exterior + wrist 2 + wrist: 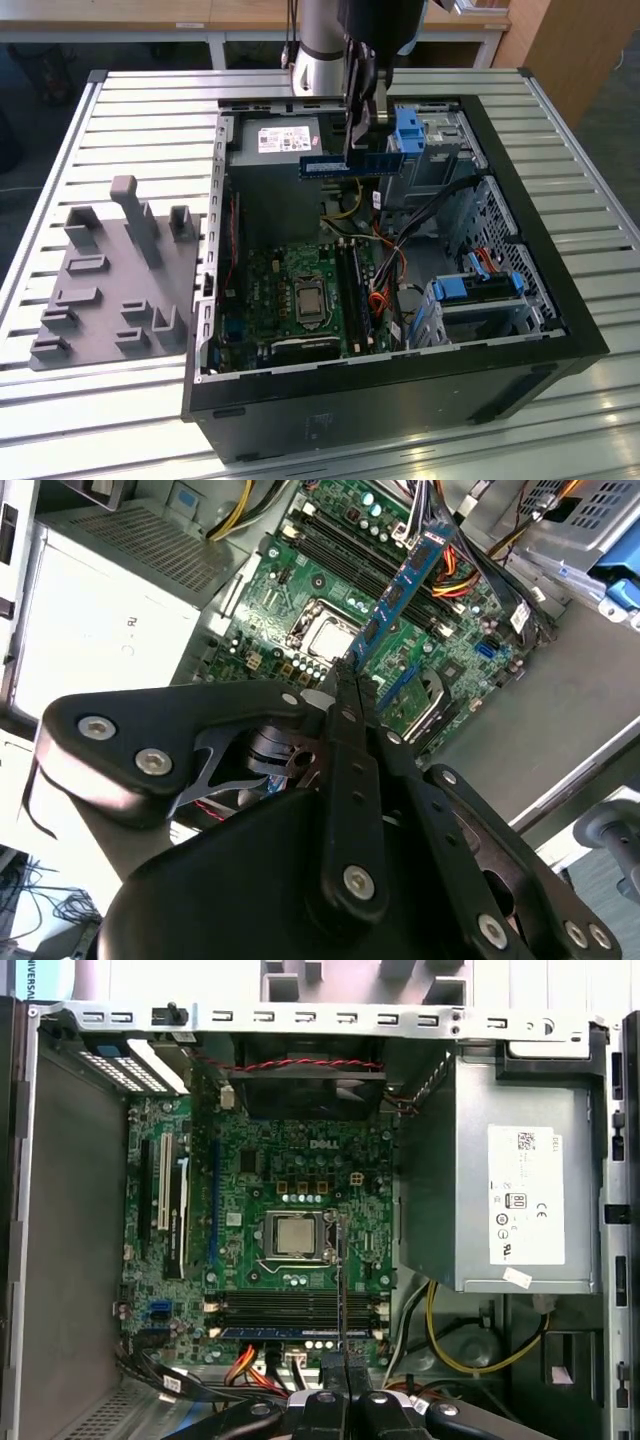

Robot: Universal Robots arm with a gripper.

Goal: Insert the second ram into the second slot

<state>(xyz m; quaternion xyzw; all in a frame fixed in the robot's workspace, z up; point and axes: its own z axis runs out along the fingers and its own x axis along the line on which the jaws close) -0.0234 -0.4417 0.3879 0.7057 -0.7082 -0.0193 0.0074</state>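
One thin blue stick, the second ram [322, 166], is hanging in the air over the open computer case [545, 300]. Your gripper [352, 150] is clamping it, with the jaws pressing together on its flat faces near the middle of its length. In the exterior view a blue end is sticking out on each side of them.

You are holding the stick roughly level. It is sitting near the power supply [280, 140] on the exterior view's left and the light-blue drive-bay latch [408, 130] on the exterior view's right. It is hovering well above the green motherboard [290, 290] and is not sitting in any slot.

In the second wrist view the stick is running out past the dark fingers [350, 740], with the board lying beneath it. In the first wrist view the memory slots [300, 1310] are showing as dark parallel strips just beside the processor [297, 1233].

Next to the case, on the exterior view's left, a grey fixture block [110, 280] is resting on the slatted table [150, 100].
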